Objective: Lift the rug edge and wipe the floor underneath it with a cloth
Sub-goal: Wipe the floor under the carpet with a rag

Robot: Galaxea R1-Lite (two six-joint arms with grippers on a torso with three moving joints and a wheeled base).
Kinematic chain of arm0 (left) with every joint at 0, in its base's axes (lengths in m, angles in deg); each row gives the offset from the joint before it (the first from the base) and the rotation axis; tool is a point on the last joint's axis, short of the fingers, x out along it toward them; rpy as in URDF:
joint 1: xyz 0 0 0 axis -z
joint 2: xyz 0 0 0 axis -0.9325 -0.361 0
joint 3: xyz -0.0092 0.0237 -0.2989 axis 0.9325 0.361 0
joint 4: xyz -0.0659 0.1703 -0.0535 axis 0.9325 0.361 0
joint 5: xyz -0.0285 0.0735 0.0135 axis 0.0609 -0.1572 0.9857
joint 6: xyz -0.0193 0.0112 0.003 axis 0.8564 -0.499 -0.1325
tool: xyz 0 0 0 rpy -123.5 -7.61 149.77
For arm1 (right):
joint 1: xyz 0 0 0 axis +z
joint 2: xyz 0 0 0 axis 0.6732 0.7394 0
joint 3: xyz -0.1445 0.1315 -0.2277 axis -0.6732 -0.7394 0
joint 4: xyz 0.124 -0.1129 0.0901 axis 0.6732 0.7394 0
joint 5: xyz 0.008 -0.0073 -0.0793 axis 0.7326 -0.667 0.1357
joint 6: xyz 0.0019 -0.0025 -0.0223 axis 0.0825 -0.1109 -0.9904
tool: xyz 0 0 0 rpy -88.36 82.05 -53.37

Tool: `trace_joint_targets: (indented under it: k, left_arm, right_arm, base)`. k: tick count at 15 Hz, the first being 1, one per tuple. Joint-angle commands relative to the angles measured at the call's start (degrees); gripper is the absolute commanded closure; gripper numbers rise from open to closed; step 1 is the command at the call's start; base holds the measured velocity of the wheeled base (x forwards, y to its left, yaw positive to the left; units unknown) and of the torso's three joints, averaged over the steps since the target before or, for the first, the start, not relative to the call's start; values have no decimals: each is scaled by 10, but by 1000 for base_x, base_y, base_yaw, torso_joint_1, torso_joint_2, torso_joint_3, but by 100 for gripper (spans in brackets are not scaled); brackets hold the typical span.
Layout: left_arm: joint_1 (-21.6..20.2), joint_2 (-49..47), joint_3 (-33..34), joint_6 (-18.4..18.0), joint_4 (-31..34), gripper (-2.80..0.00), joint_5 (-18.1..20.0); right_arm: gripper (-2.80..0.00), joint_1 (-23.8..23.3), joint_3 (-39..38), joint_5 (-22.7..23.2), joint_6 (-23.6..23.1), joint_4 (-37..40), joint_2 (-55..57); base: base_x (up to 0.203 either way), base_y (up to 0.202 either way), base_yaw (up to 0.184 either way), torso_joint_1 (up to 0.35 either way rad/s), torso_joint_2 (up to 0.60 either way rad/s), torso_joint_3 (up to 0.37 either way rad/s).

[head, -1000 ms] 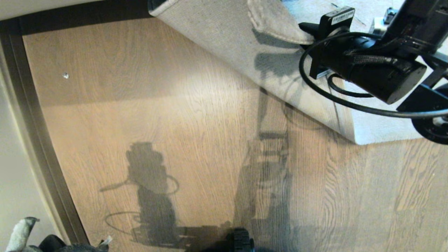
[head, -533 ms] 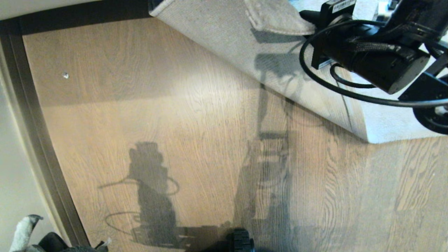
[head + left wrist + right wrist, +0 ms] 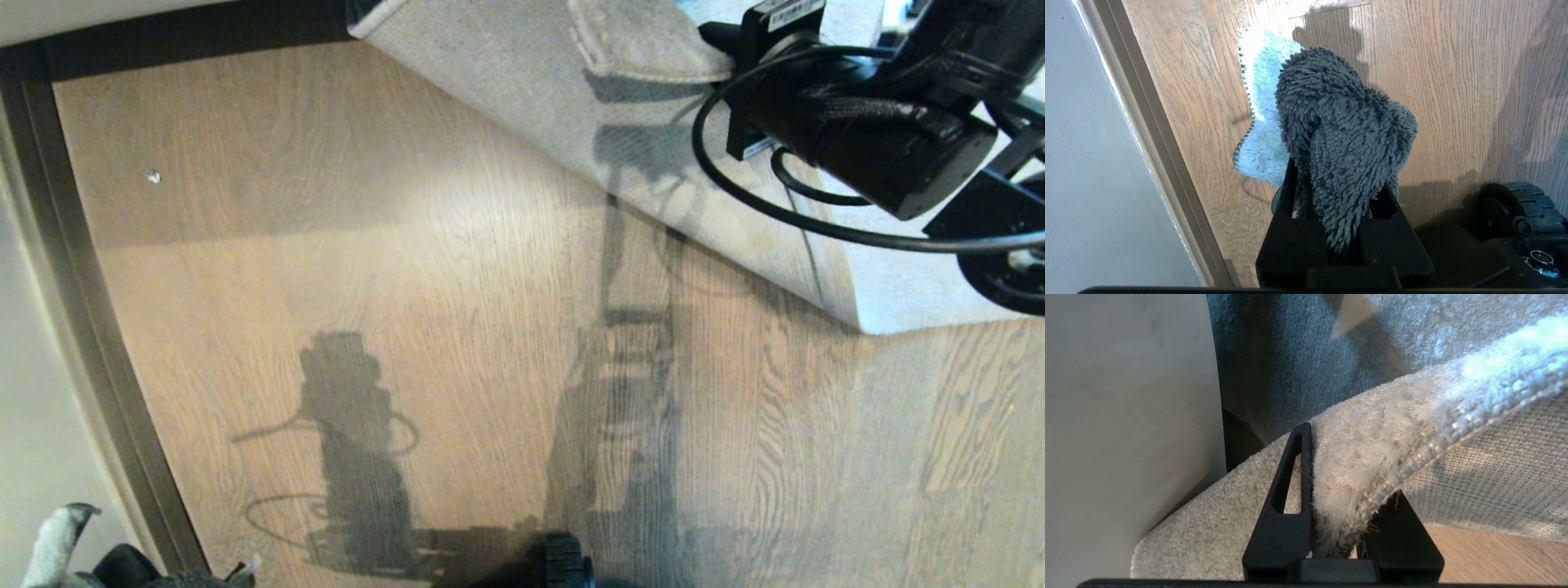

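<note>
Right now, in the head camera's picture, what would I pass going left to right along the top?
Skirting strip → floor → folded-back rug edge → right gripper, shut on the rug edge.

Upper right of the frame, the right arm (image 3: 865, 155) holds the rug edge (image 3: 645, 45) folded back, pale backing showing. The floor (image 3: 367, 269) fills the middle, shadowed. The cloth (image 3: 57, 543) peeks in lower left.
</note>
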Motion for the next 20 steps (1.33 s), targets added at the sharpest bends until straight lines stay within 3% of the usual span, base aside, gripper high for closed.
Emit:
trace_joint_targets:
  k: [1,9,13,20]
  left_arm:
    - [0,0,0,5,0,0,0]
    - [0,0,-28,8,12,0,18]
    - [0,-58,-112,16,57,0,175]
    - [15,-267,-185,16,58,0,304]
  right_arm:
    - [0,5,0,-9,3,-2,-2]
    - [0,10,-2,-19,-18,-1,-7]
    - [0,11,-1,-19,-18,-3,-4]
    - [0,11,-5,-19,-18,-5,-5]
  base:
    - [0,0,0,0,0,0]
    - [0,0,0,0,0,0]
    - [0,0,0,0,0,0]
    - [0,0,0,0,0,0]
